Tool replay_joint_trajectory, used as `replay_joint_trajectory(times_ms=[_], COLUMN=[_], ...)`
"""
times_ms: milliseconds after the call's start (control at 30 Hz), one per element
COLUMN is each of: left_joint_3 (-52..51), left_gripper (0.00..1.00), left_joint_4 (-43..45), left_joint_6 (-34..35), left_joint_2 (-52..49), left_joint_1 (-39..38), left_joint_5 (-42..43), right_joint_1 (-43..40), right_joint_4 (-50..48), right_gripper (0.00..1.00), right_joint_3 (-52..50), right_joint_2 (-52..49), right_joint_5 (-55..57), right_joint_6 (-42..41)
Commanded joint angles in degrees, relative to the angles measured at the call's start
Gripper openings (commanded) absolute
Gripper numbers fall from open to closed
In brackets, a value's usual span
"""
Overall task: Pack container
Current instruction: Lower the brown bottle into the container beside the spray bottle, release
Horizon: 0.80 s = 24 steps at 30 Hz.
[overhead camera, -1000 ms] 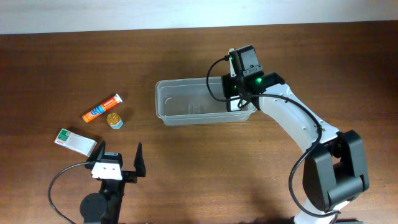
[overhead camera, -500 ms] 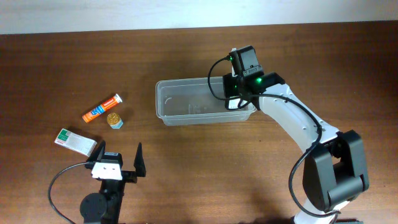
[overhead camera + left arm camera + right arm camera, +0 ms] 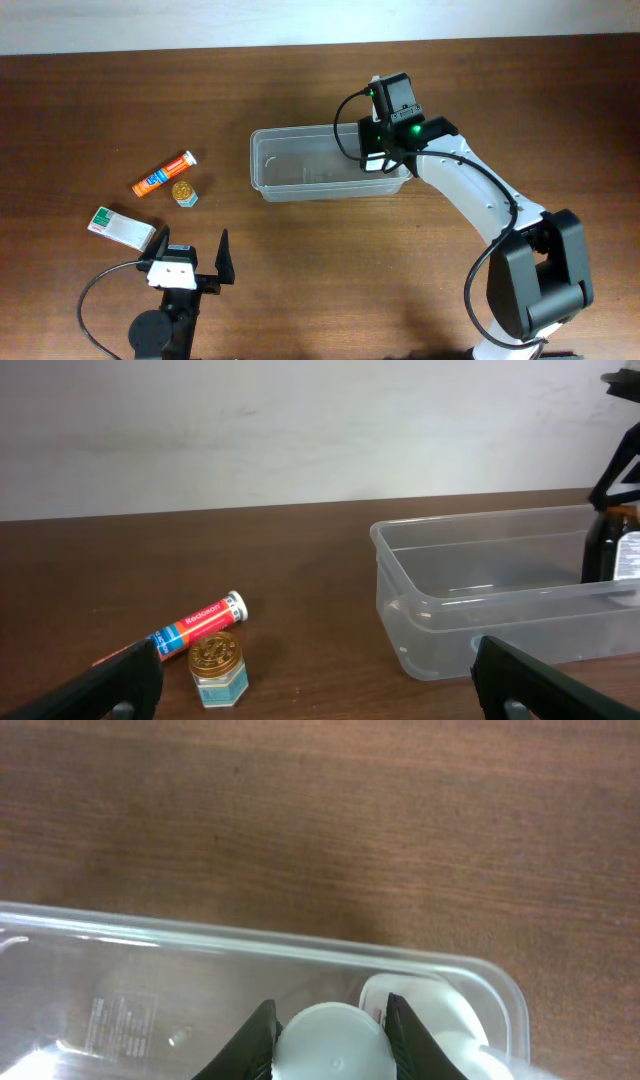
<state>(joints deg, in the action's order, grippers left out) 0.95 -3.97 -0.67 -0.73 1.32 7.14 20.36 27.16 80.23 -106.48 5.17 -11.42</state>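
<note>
The orange tube (image 3: 197, 626) reads "Redoxon"; the labels on the bottle (image 3: 602, 550) and the box (image 3: 122, 227) are illegible.

Orange tube (image 3: 164, 173) beside gold-lidded jar (image 3: 184, 192); green-white box (image 3: 123, 227) nearby, all on brown wooden table (image 3: 300, 280).

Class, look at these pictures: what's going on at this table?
The right end effector is inside the right end of the container, fingers flanking the white cap of a bottle; grip or release is unclear. The left end effector sits open, holding nothing. A tube, jar and box lie on the table, not yet packed.
</note>
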Motion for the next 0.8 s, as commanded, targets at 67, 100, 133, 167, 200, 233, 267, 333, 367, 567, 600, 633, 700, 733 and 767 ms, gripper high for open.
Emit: replay_joint_trajectory(times_ms=[67, 100, 133, 167, 200, 233, 267, 333, 367, 567, 600, 633, 700, 733, 767], left_joint_3=[-0.5, -0.5, -0.5, -0.5, -0.5, -0.5, -0.5, -0.5, -0.5, -0.5, -0.5, -0.5, -0.5, -0.5, -0.5], left_gripper=[0.99, 0.99, 0.99, 0.99, 0.99, 0.99, 0.99, 0.99, 0.99, 0.99, 0.99, 0.99, 0.99, 0.99, 0.99], left_joint_4=[0.1, 0.1, 0.1, 0.1, 0.1, 0.1, 0.1, 0.1, 0.1, 0.1, 0.1, 0.1, 0.1, 0.1, 0.1], left_joint_6=[-1.1, -1.1, -1.1, -1.1, -1.1, -1.1, -1.1, -1.1, -1.1, -1.1, -1.1, -1.1, -1.1, -1.1, -1.1], left_joint_2=[0.3, 0.3, 0.3, 0.3, 0.3, 0.3, 0.3, 0.3, 0.3, 0.3, 0.3, 0.3, 0.3, 0.3, 0.3], left_joint_1=[0.3, 0.3, 0.3, 0.3, 0.3, 0.3, 0.3, 0.3, 0.3, 0.3, 0.3, 0.3, 0.3, 0.3, 0.3], left_joint_5=[0.8, 0.8, 0.8, 0.8, 0.8, 0.8, 0.8, 0.8, 0.8, 0.8, 0.8, 0.8, 0.8, 0.8, 0.8], right_joint_1=[0.3, 0.3, 0.3, 0.3, 0.3, 0.3, 0.3, 0.3, 0.3, 0.3, 0.3, 0.3, 0.3, 0.3, 0.3], right_joint_4=[-1.4, -1.4, -1.4, -1.4, -1.4, -1.3, -1.4, -1.4, -1.4, -1.3, -1.3, -1.3, -1.3, -1.3, -1.4], right_gripper=[0.25, 0.25, 0.26, 0.26, 0.3, 0.31, 0.33, 0.34, 0.34, 0.34, 0.34, 0.34, 0.34, 0.34, 0.34], right_joint_3=[-0.5, -0.5, -0.5, -0.5, -0.5, -0.5, -0.5, -0.5, -0.5, -0.5, -0.5, -0.5, -0.5, -0.5, -0.5], right_joint_2=[-0.1, -0.1, -0.1, -0.1, -0.1, -0.1, -0.1, -0.1, -0.1, -0.1, -0.1, -0.1, -0.1, -0.1, -0.1], right_joint_5=[1.6, 1.6, 1.6, 1.6, 1.6, 1.6, 1.6, 1.6, 1.6, 1.6, 1.5, 1.5, 1.5, 1.5, 1.5], right_joint_6=[0.9, 0.9, 1.1, 1.1, 1.1, 1.2, 1.5, 1.5, 1.6, 1.6, 1.7, 1.7, 1.7, 1.8, 2.2])
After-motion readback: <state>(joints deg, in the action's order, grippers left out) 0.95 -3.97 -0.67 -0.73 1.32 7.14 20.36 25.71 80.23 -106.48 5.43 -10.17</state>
